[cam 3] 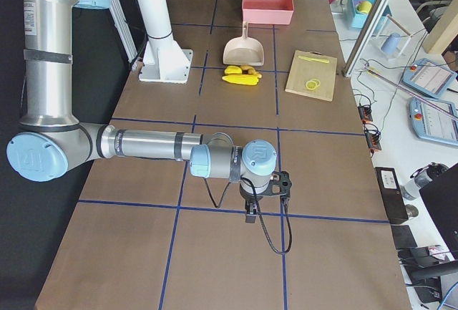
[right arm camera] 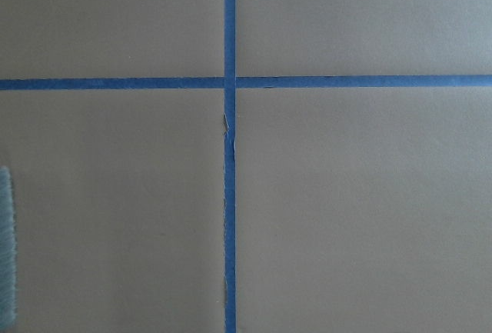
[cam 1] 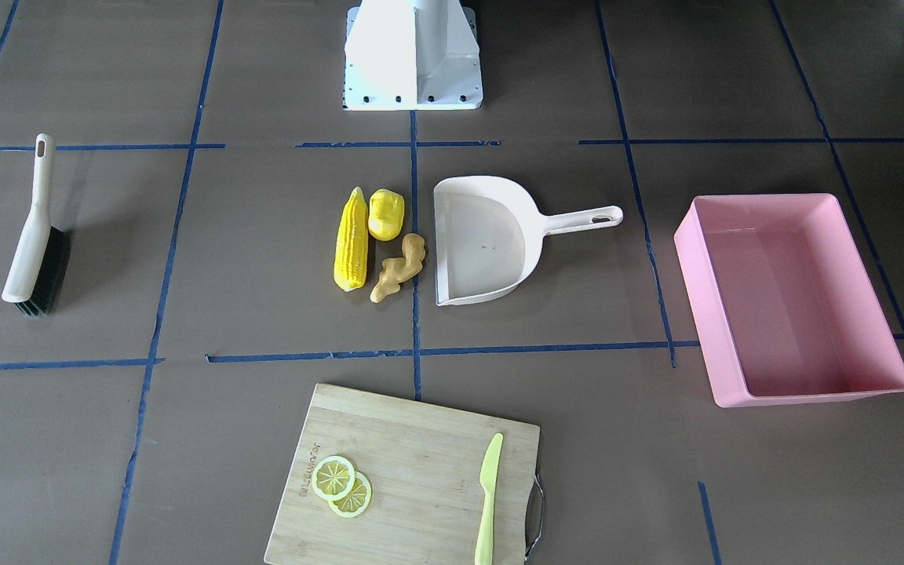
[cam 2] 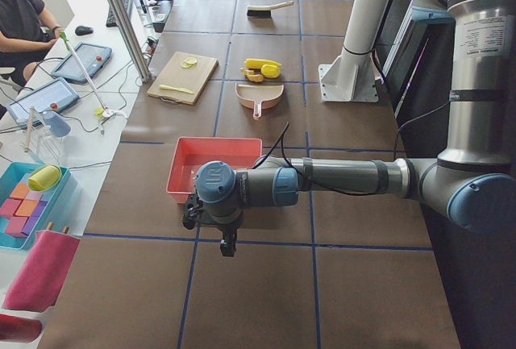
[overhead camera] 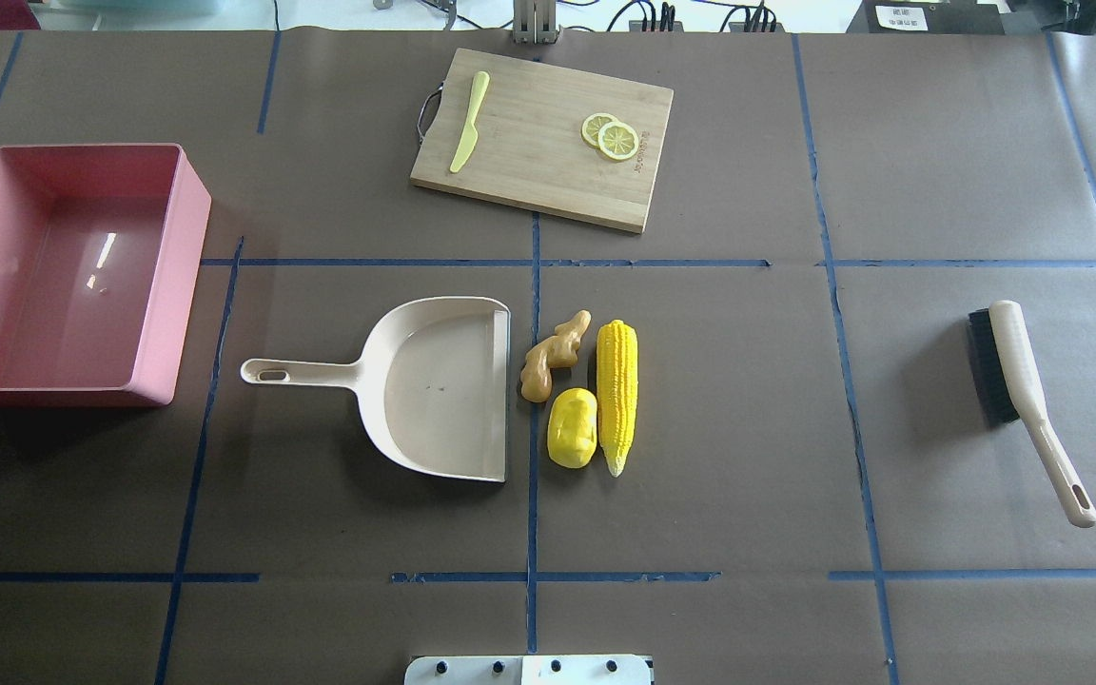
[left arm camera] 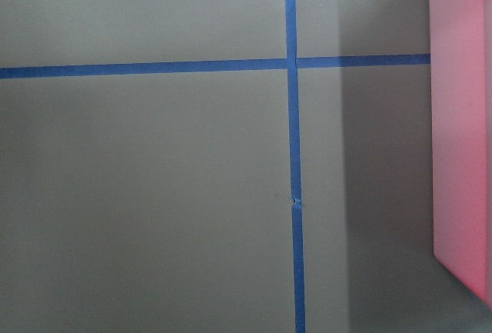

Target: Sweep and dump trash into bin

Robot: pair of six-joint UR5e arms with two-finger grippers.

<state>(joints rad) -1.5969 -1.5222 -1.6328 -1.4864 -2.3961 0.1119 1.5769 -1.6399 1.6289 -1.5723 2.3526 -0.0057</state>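
Note:
The trash lies mid-table in a tight group: a yellow corn cob (overhead camera: 617,395), a rounded yellow lump (overhead camera: 573,427) and a tan ginger root (overhead camera: 553,355). They sit just beside the open mouth of a cream dustpan (overhead camera: 434,390). The pink bin (overhead camera: 72,285) stands empty at the table's left end. A cream brush with black bristles (overhead camera: 1024,390) lies at the right end. My left gripper (cam 2: 228,246) hangs over bare table near the bin. My right gripper (cam 3: 250,215) hangs far from the trash. I cannot tell whether either is open or shut.
A bamboo cutting board (overhead camera: 548,143) at the far side carries two lemon slices (overhead camera: 611,136) and a lime-green knife (overhead camera: 468,122). The robot's white base (cam 1: 413,55) stands at the near middle edge. A seated person (cam 2: 20,18) is beside the table.

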